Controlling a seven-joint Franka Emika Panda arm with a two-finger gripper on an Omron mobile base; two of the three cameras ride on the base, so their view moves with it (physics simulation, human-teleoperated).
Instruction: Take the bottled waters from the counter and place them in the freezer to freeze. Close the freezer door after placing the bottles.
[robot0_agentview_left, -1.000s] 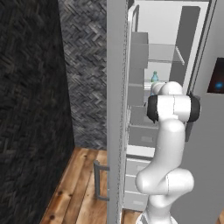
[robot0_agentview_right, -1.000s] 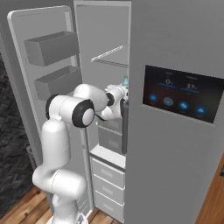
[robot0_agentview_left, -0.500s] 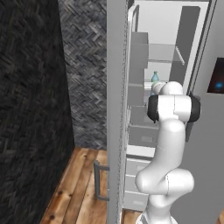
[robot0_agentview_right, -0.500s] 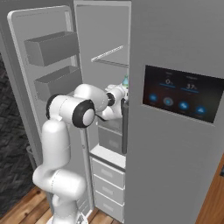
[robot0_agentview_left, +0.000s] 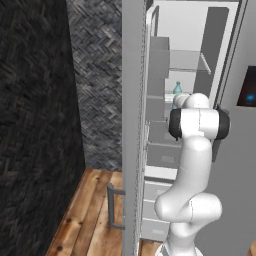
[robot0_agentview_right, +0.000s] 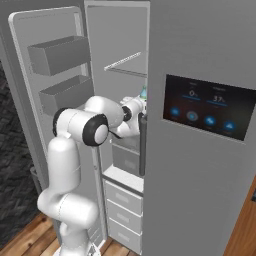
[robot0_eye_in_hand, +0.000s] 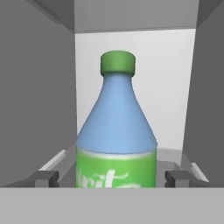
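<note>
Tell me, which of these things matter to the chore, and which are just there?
Part of the job:
- bottle, blue with a green cap and label, between the pincer fingertips
- freezer, open
- freezer door, swung wide

Just there:
- touchscreen door
- herringbone wall
- wooden floor

White arm (robot0_agentview_left: 192, 165), dark joints.
Rounded glossy links with black bands at the joints; bulbous base segment beside the freezer door (robot0_agentview_left: 132, 125).

A blue plastic bottle with a green cap (robot0_eye_in_hand: 116, 131) stands upright directly ahead, blocking the freezer's narrow white interior (robot0_eye_in_hand: 175, 87).
</note>
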